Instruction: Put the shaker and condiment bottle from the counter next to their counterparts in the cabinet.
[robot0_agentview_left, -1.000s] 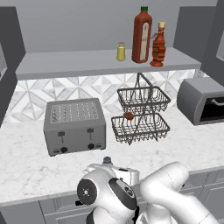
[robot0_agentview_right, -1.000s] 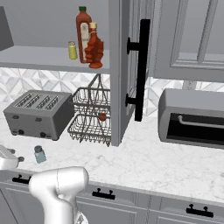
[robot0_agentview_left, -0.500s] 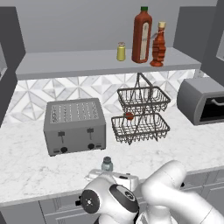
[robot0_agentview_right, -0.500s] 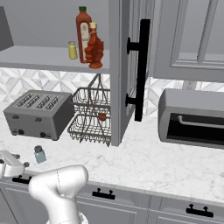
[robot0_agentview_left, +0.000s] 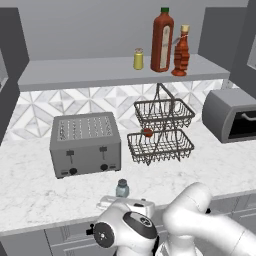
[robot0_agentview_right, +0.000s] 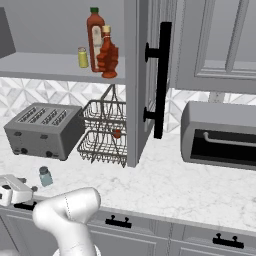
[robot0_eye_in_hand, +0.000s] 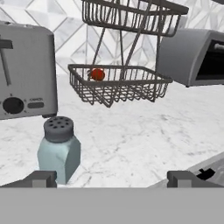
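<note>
Shaker (robot0_eye_in_hand: 58, 148) stands upright on the counter (robot0_agentview_left: 200, 165), near the front edge, just in front of the toaster (robot0_agentview_left: 85, 144) w/ a strip of bare marble between them. Cap up, long axis vertical. In hand view it sits close by the left fingertip (robot0_eye_in_hand: 41, 178), not touching; gripper (robot0_eye_in_hand: 111, 179) is spread wide, nothing held, and the shaker is off to one side of the gap, not centred.

Behind and to the right: 2-tier wire basket (robot0_agentview_left: 161, 131) w/ a small red fruit (robot0_agentview_left: 147, 132) in the lower tier. Toaster oven (robot0_agentview_left: 231, 115) further right, against the wall. Marble between shaker and basket is bare, as is the stretch toward the toaster oven.

Cabinet (robot0_agentview_left: 120, 70) shelf above: yellow shaker (robot0_agentview_left: 138, 59), tall red bottle (robot0_agentview_left: 162, 39) w/ green cap, then the condiment bottle (robot0_agentview_left: 181, 51) just right of it, upright, on the shelf. Free board left of the yellow shaker. In right base view the open cabinet door (robot0_agentview_right: 145, 80) hangs out over the counter, edge-on beside the basket.
</note>
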